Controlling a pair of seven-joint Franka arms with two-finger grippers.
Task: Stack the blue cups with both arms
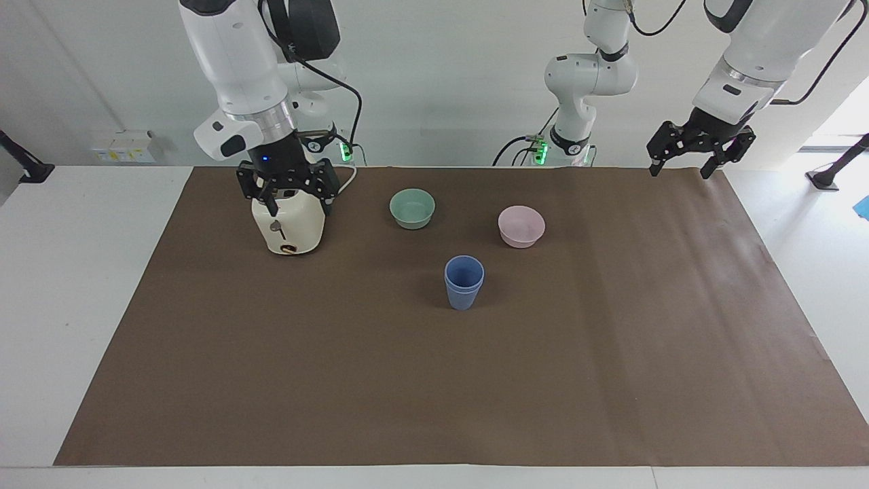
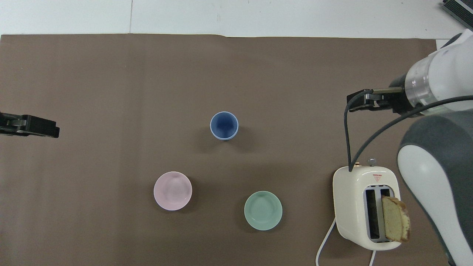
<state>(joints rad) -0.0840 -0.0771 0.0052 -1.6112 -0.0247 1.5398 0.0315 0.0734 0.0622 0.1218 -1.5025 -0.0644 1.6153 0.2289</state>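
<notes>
The two blue cups point(image 1: 464, 282) stand nested one in the other near the middle of the brown mat; they also show in the overhead view point(image 2: 224, 125). No gripper touches them. My right gripper point(image 1: 292, 202) is open and empty, raised over the mat near the toaster, well away from the cups toward the right arm's end; it also shows in the overhead view point(image 2: 356, 104). My left gripper point(image 1: 680, 170) is open and empty, and waits raised over the mat's edge at the left arm's end; it also shows in the overhead view point(image 2: 50, 130).
A cream toaster point(image 1: 288, 227) with a bread slice point(image 2: 395, 218) in one slot stands at the right arm's end. A mint-green bowl point(image 1: 412, 208) and a pink bowl point(image 1: 521, 226) sit nearer to the robots than the cups. A brown mat point(image 1: 434, 394) covers the table.
</notes>
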